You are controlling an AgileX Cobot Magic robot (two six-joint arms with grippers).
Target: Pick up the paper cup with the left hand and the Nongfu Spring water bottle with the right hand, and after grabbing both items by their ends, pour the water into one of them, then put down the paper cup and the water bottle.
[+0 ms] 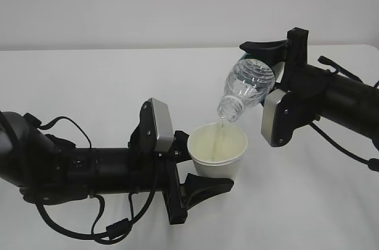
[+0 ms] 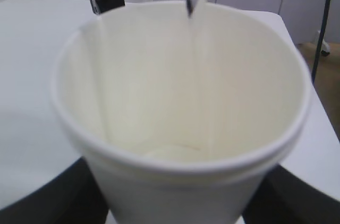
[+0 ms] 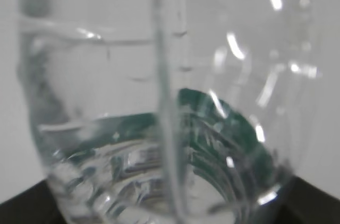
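1. Pouring is the step in hand, by my judgement: the Nongfu Spring water bottle (image 1: 247, 84) is tipped neck-down, its mouth just above the rim of the paper cup (image 1: 217, 152), and a thin stream of water (image 1: 221, 131) runs between the two.
2. The left hand (image 1: 195, 180) is closed around the cup's lower end, fingers on either side of its base; holding it low leaves the rim clear for the stream; the cup stands upright, near the middle of the white bench (image 1: 95, 84), and whether its base rests on the bench I cannot tell.
3. The right hand (image 1: 269, 60) grips the bottle by its bottom end, at about 1 o'clock from the cup; that grip leaves the neck free to swing down toward 7 o'clock, over the cup's mouth.
4. In the left wrist view the stream drops in from 12 o'clock inside the rim; a shallow pool shows at the cup's bottom, so the cup is far from full.
5. In the right wrist view water lies along the bottle's lower wall beside the green label; a good deal remains.
6. Risk, as a judgement: the stream lands close to the far rim, so a small drift of either hand could spill it on the bench.
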